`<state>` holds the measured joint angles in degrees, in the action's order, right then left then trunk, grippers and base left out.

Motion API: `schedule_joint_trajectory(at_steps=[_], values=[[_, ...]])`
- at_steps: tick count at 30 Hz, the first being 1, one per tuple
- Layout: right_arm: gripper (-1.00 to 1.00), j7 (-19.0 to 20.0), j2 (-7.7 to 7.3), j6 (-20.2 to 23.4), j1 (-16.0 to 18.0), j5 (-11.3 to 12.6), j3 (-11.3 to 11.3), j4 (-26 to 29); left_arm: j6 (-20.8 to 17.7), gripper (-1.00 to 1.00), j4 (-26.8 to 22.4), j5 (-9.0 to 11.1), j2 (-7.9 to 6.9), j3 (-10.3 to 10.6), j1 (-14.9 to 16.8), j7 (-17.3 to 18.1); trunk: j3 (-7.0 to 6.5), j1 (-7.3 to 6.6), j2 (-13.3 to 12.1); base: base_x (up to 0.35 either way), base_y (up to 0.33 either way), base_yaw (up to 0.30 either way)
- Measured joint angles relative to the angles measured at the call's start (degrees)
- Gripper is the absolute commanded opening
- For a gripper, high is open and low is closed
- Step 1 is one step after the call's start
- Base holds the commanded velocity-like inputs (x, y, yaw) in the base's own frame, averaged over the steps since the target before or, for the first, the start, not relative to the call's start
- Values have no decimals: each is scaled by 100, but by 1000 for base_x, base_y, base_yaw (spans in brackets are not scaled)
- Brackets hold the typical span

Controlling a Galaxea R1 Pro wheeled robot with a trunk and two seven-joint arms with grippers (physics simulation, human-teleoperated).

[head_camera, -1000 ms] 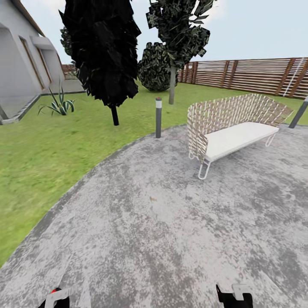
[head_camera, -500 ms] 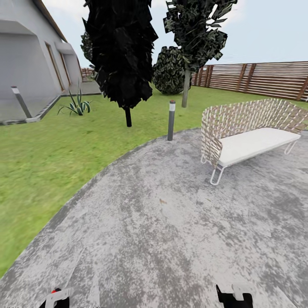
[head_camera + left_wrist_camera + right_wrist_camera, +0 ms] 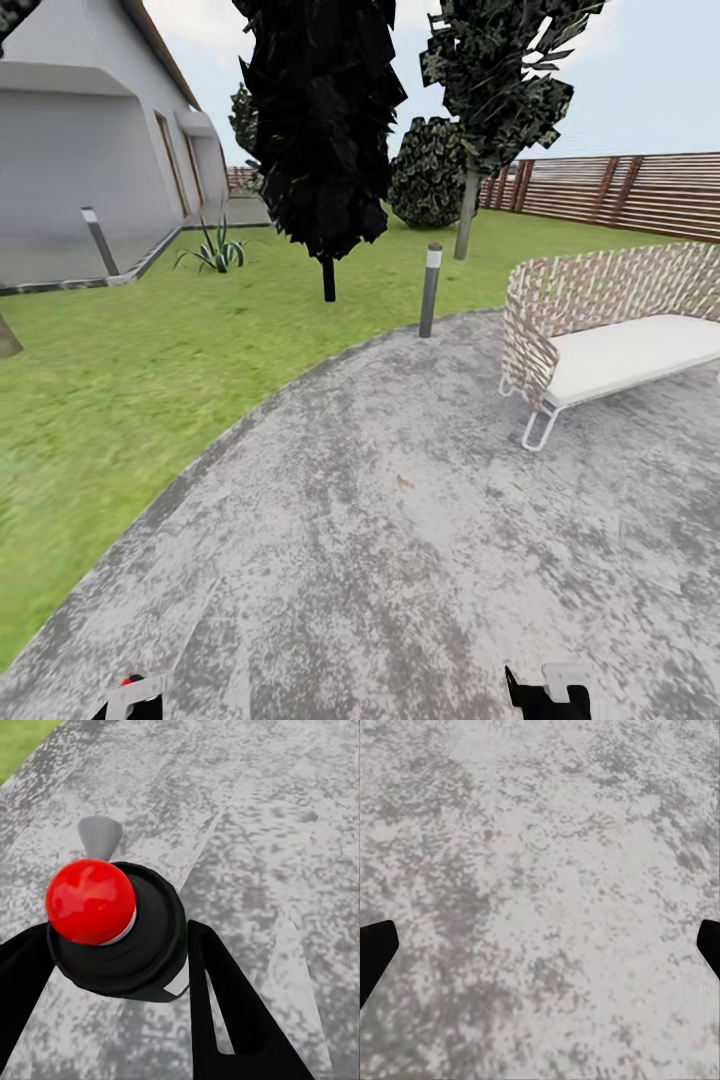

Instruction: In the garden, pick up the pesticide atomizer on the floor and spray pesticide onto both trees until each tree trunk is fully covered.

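Left gripper (image 3: 116, 934) has its two black fingers closed either side of the pesticide atomizer (image 3: 124, 937), gripping a dark rounded body topped with a glossy red ball. There's a small pale patch on the side, possibly a label, but nothing on it can be read. No brand or lettering shows anywhere.

Over on the other side, the right gripper (image 3: 540, 945) is spread wide, its fingertips (image 3: 375, 949) at the edges of the wrist view, with only speckled grey paving (image 3: 540, 855) between them.

From the head, both grippers peek in low, left (image 3: 130, 700) and right (image 3: 545, 695), above the same curved paved patch (image 3: 400, 550).

Ahead lies the lawn (image 3: 150, 360), with a dark columnar tree (image 3: 320, 120) standing on it. Beyond that is a tree (image 3: 500, 80) with a pale trunk (image 3: 466, 215) and jagged mottled leaves, well apart from the robot. A woven bench (image 3: 610, 320) with a white seat sits on the paving to the right, a short bollard (image 3: 430, 290) marks the paving's edge, and the slatted fence (image 3: 620, 195) runs behind. A grey house (image 3: 90, 150) stands at left.
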<state>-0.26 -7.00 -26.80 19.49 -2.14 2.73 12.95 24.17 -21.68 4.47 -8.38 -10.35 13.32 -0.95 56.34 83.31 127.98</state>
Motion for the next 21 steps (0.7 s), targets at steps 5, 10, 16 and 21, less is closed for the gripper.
schedule_joint_trajectory(at_steps=[5, 10, 16, 21], values=[[100, -2, 2, 1, 0, -1, 0, 0, -9, -100, -1, 11, -3, -7, 0, -11, -34, 0, 0, 289, 169, 182], [100, 0, 2, 1, 0, -4, 0, 0, -10, -100, -2, 15, -5, -15, 0, -12, -69, 0, 0, 246, 227, 181], [100, 0, -1, 1, 0, -8, 0, 0, -10, -100, -2, 15, -5, -16, 0, -12, -110, 1, 0, 170, 273, 180], [100, 0, 0, 1, 0, -8, 0, 0, -9, -100, -2, 15, -5, -17, 0, -13, -145, 1, 0, 145, 286, 180]])
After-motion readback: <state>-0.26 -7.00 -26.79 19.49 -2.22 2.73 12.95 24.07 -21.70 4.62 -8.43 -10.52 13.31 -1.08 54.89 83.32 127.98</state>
